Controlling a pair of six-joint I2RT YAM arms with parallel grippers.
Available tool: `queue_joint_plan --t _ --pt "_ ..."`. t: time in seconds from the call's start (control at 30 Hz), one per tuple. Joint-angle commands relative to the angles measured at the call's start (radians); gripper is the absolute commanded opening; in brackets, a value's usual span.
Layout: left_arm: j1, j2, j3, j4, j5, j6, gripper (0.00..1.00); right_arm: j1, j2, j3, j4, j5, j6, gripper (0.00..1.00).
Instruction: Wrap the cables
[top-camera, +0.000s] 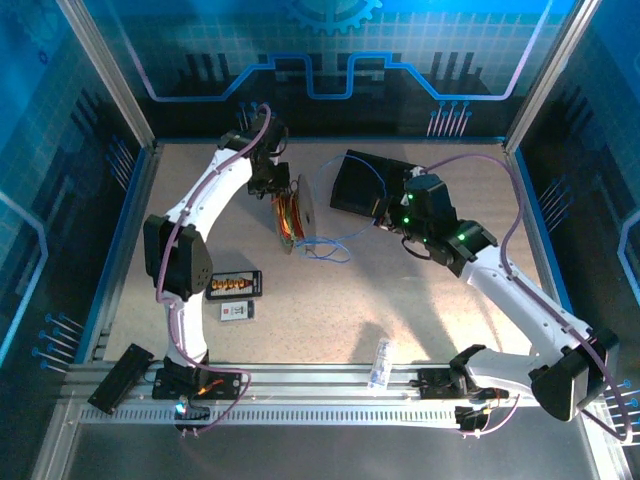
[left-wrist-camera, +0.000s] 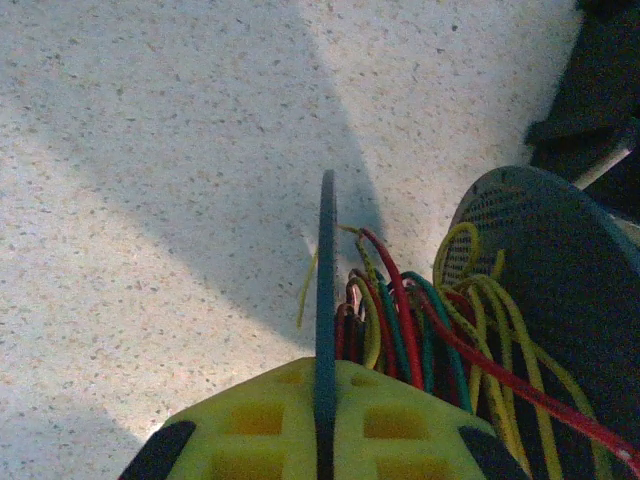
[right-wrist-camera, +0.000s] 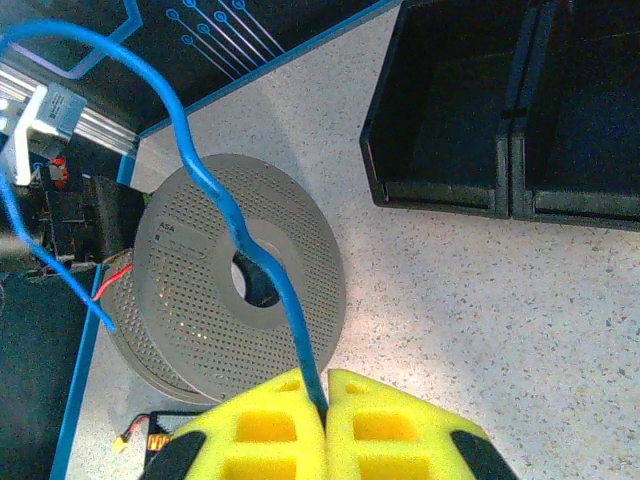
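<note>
The left tool was clamped on the rim of the grey perforated plastic spool. The thin blue cable, pinched in the right tool, was best kept taut ahead.

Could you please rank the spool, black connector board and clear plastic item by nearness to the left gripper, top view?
1. The spool, held by the left gripper.
2. The black connector board, nearer the bases.
3. The clear plastic item, at the near rail.

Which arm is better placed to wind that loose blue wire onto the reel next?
Likely right: the right gripper is shut on the blue cable leading to the spool. The left gripper is pinching the spool's flange, holding it.
</note>
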Motion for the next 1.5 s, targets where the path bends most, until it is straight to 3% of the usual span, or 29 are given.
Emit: queue_joint_plan --t 0.0,0.13,0.5,0.67,0.83,1.1,1.23,1.37,1.43,1.47 --pt "-0.02 -0.093 -0.043 0.037 0.013 -0.015 0.0 -0.014 -0.033 -0.019 -0.002 0.015 -0.01 0.0" --pt "-0.063 -0.188 -0.154 0.198 -0.023 -0.018 0.0 -0.034 -0.055 -0.027 -0.006 0.01 -0.01 0.0" --pt "-0.312 -0.333 -0.478 0.758 -0.353 0.107 0.0 -0.146 -0.168 -0.115 -0.015 -0.023 0.001 0.0" --pt "-0.351 -0.336 -0.557 0.881 -0.37 0.131 0.0 -0.178 -0.198 -0.139 -0.032 -0.025 0.003 0.0" --pt "-0.352 -0.362 -0.591 0.864 -0.324 0.082 0.31 -0.194 -0.209 -0.166 -0.033 -0.038 0.015 0.0" --pt "-0.342 -0.44 -0.61 0.827 -0.286 0.038 0.42 -0.2 -0.22 -0.19 -0.018 -0.04 0.032 0.0" --pt "-0.288 -0.446 -0.614 0.82 -0.194 -0.022 0.44 -0.202 -0.199 -0.185 0.005 -0.041 0.043 0.0" --pt "-0.239 -0.432 -0.562 0.761 -0.091 -0.058 0.55 -0.202 -0.16 -0.156 0.021 -0.049 0.07 0.0" --pt "-0.22 -0.433 -0.532 0.717 -0.058 -0.064 0.7 -0.201 -0.135 -0.149 0.04 -0.071 0.089 0.0" --pt "-0.21 -0.436 -0.517 0.694 -0.048 -0.066 0.82 -0.198 -0.121 -0.148 0.055 -0.083 0.103 0.0"
